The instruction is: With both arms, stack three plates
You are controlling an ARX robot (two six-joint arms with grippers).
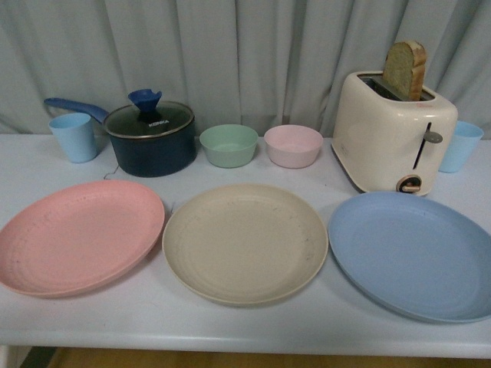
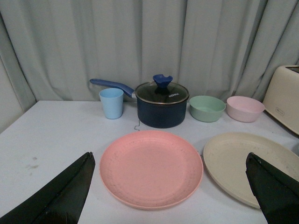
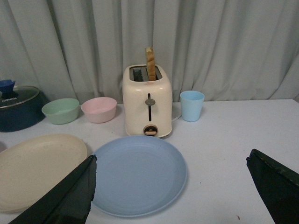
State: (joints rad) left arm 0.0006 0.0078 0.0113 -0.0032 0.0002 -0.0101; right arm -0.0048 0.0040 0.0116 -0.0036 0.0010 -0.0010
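Three plates lie side by side along the table's front: a pink plate [image 1: 77,234] on the left, a beige plate [image 1: 245,241] in the middle, a blue plate [image 1: 418,253] on the right. None touches another. Neither arm shows in the front view. In the left wrist view my left gripper [image 2: 169,161] is open, above and short of the pink plate [image 2: 150,168], with the beige plate [image 2: 238,163] beside one finger. In the right wrist view my right gripper [image 3: 170,163] is open, held back from the blue plate [image 3: 135,175], with nothing between its fingers.
Along the back stand a light blue cup [image 1: 74,136], a dark blue lidded pot [image 1: 149,138] with its handle pointing left, a green bowl [image 1: 229,145], a pink bowl [image 1: 293,146], a cream toaster [image 1: 391,138] holding a bread slice, and another blue cup [image 1: 462,146]. Grey curtains hang behind.
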